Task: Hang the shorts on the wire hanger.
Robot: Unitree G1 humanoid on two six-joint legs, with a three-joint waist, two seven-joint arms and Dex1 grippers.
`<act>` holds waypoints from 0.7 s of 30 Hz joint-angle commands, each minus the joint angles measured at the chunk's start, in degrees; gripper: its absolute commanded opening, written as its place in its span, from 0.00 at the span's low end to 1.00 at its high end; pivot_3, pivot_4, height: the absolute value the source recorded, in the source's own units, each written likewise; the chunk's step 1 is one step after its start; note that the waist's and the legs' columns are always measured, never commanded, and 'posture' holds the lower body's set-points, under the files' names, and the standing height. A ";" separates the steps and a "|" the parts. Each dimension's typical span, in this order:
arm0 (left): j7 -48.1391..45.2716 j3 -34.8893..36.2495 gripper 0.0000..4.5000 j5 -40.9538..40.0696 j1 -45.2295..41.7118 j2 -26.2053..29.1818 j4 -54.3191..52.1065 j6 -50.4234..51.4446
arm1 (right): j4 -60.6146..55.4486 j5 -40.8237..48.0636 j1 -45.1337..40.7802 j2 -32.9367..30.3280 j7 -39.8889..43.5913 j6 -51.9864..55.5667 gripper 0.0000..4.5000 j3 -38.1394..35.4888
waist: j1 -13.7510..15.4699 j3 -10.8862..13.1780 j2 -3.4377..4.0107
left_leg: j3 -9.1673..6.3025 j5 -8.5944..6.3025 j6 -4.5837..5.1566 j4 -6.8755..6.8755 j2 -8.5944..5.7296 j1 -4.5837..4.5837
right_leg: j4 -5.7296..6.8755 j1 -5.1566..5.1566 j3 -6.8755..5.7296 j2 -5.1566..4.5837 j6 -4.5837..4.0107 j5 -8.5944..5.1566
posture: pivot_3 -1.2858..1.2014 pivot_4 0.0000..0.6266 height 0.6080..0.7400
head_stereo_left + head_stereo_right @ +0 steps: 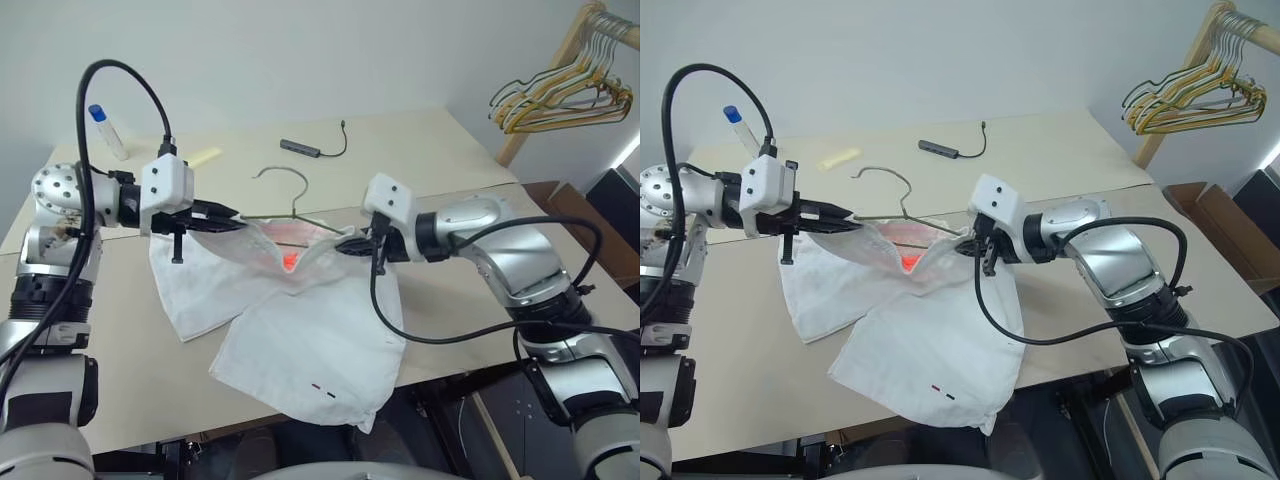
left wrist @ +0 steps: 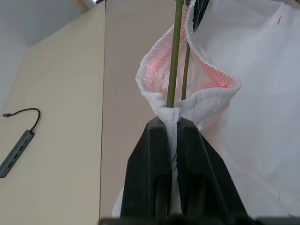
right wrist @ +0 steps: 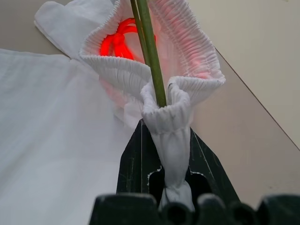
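The white shorts (image 1: 310, 350) hang stretched between my two grippers above the table, legs draping down onto it, with a small dark mark near one hem. The thin grey-green wire hanger (image 1: 296, 205) runs inside the open elastic waist, its hook rising above the cloth. My left gripper (image 1: 232, 222) is shut on one end of the waistband, and the hanger wire (image 2: 176, 56) comes out of the bunched cloth right at its tips. My right gripper (image 1: 348, 243) is shut on the opposite end, and the wire (image 3: 149, 47) rises from the pinched cloth there. A red drawstring shows inside the waist.
A dark USB hub with its cable (image 1: 300, 148) lies behind the hanger, a blue-capped bottle (image 1: 108, 130) and a yellow strip (image 1: 205, 156) at the back left. A bunch of hangers on a wooden rack (image 1: 565, 95) stands at the right, beyond the beige table (image 1: 120, 390).
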 commanded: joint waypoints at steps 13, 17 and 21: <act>3.33 7.38 0.92 -7.28 -4.66 -3.74 0.99 1.34 | -1.52 0.70 0.56 -0.84 -3.28 2.35 0.01 -5.26 | -0.22 0.00 0.00 | -0.02 0.00 0.00 0.00 0.00 0.00 | 0.02 -0.01 -0.01 -0.01 -0.01 0.01 | 0.48 0.00 1.00; 6.57 10.42 1.00 -9.05 -5.29 -4.24 0.99 2.56 | -3.06 1.56 2.25 -2.11 -5.43 6.54 0.01 -9.00 | -0.36 -0.01 0.00 | -0.02 0.00 0.00 0.00 0.00 0.01 | 0.01 0.01 -0.01 -0.02 -0.01 0.00 | 0.47 0.00 1.00; 8.49 11.65 1.00 -9.68 -2.78 -4.68 -0.84 3.70 | -5.83 2.71 5.27 -3.93 -10.10 14.86 0.01 -15.15 | -0.55 -0.01 0.01 | -0.05 0.00 0.00 0.01 -0.05 -0.02 | 0.00 0.01 -0.01 -0.10 0.00 0.01 | 0.46 0.00 1.00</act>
